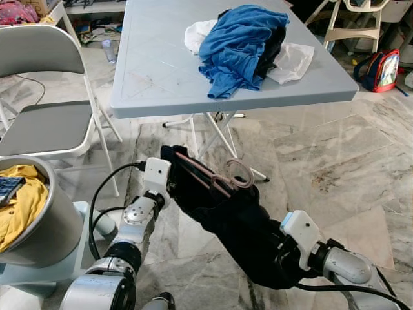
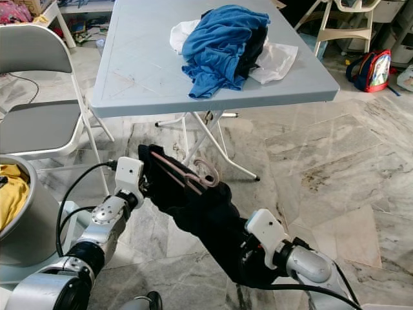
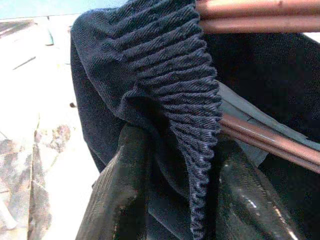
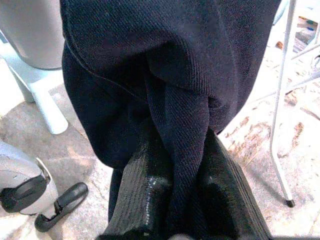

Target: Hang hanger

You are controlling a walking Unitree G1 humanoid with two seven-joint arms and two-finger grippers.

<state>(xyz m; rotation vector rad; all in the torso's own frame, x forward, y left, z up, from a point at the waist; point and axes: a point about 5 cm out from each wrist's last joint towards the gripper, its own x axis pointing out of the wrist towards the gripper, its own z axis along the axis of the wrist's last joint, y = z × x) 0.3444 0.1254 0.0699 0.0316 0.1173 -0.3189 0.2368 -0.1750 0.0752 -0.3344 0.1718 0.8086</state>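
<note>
A dark navy garment (image 1: pixel 239 226) hangs on a pinkish-brown hanger (image 1: pixel 216 177), stretched between my two arms above the marble floor. The hanger's hook (image 1: pixel 242 173) curls up near the middle. My left gripper (image 1: pixel 169 175) is shut on the gathered elastic waistband of the garment (image 3: pixel 190 130), right beside the hanger's rods (image 3: pixel 260 137). My right gripper (image 1: pixel 274 255) is shut on a fold of the same dark cloth (image 4: pixel 185 130) at its lower end, its fingers (image 4: pixel 145 200) buried in fabric.
A grey folding table (image 1: pixel 168 71) stands just ahead with a blue and white clothes pile (image 1: pixel 245 42). A grey folding chair (image 1: pixel 45 123) is on the left. A round bin (image 1: pixel 45 226) holding yellow cloth sits near my left side. A backpack (image 1: pixel 382 70) lies far right.
</note>
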